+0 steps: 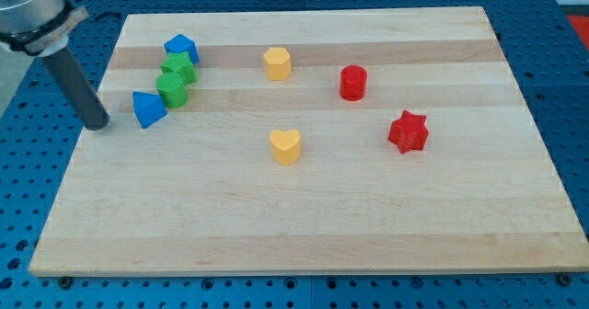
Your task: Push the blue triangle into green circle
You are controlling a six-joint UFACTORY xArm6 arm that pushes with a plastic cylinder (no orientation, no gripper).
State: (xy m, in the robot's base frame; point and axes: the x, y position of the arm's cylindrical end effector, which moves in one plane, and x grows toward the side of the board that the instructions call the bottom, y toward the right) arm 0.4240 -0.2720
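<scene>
Camera view — blue triangle point(147, 108) touches green circle point(172, 89), tip point(98, 123) beside.

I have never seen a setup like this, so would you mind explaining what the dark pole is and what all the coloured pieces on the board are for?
The dark pole is the end of a robot arm. It has no hand and holds nothing; its lower end, my tip, slides on the light wooden board and nudges blocks.

There is one picture, from one camera looking down at an angle.

On the board lie a blue triangle block, just to the right of my tip with a small gap, and beside it a green round block. Up from these are a second green block and a blue pentagon-like block. Further right: a yellow hexagon-like block, a yellow heart, a red cylinder and a red star.
</scene>
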